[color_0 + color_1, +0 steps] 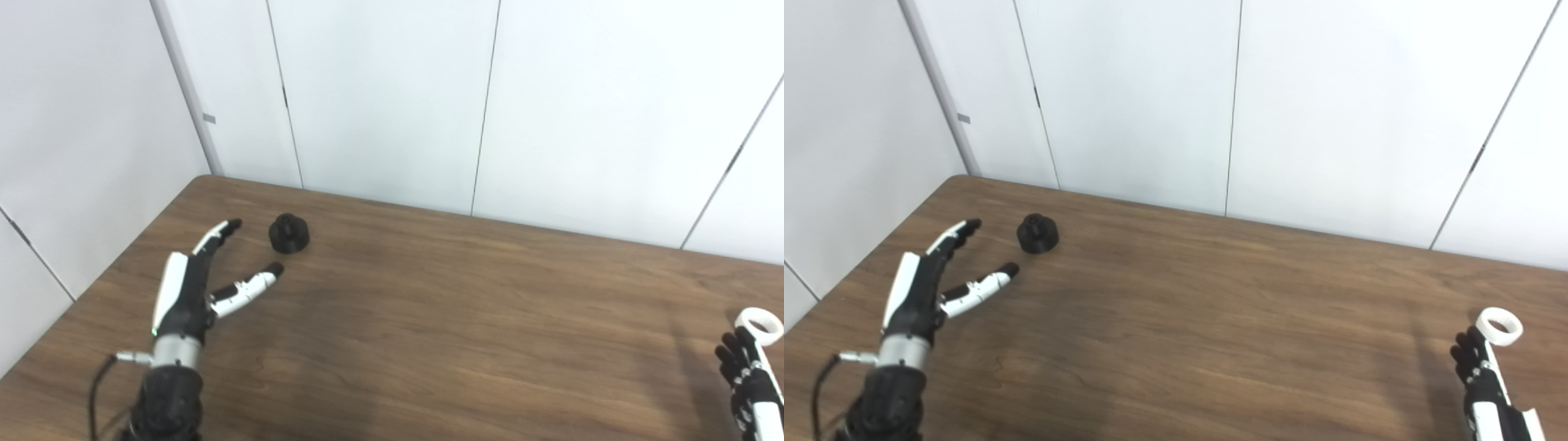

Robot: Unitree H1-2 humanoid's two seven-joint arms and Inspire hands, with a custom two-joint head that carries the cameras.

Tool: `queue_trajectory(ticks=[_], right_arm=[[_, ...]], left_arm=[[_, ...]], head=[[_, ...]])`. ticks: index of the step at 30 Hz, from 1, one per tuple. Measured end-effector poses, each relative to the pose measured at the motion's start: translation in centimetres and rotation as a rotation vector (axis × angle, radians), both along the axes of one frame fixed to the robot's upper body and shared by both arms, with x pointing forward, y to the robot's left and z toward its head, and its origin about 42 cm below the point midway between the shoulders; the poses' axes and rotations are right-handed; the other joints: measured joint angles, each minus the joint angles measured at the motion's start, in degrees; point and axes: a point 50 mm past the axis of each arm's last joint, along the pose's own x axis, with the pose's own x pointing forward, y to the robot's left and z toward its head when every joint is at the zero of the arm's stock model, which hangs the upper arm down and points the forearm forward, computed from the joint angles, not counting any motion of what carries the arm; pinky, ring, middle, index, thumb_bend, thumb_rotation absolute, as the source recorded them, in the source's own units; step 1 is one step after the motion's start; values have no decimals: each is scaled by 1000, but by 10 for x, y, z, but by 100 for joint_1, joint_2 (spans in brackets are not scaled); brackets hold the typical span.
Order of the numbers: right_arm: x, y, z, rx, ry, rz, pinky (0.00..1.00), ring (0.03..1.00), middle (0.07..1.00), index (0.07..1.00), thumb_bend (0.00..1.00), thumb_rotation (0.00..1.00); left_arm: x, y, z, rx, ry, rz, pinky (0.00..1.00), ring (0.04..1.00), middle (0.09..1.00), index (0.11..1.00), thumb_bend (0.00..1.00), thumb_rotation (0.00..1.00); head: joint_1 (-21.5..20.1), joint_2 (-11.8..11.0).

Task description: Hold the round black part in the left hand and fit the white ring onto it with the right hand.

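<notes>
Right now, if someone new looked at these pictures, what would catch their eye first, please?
Probably the left hand, spread open on the near left of the wooden table, fingers pointing at the round black part, which stands just beyond them, untouched. Next, the white ring at the far right, right by the fingertips of the right hand; whether it is gripped cannot be told.

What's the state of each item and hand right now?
round black part: upright on the table, not held, just beyond the left hand.
white ring: at the right hand's fingertips; grip unclear.
left hand: open, fingers and thumb spread toward the black part.
right hand: fingers curled by the ring; open or shut unclear.
</notes>
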Motion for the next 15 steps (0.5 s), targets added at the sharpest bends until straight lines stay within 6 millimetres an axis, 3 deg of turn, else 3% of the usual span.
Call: queue_trajectory(ticks=[6, 15], right_arm=[[-1, 0, 0, -2, 4, -1, 1000, 968, 973, 1000, 446, 1000], [-2, 0, 0, -18, 5, -2, 1000, 956, 962, 1000, 474, 1000]], left_arm=[[18, 14, -3, 81, 78, 9, 897, 939, 930, 884, 865, 311], [62, 31, -13, 135, 186, 13, 929, 980, 931, 866, 933, 237]], head=[[-18, 17], [-53, 44]])
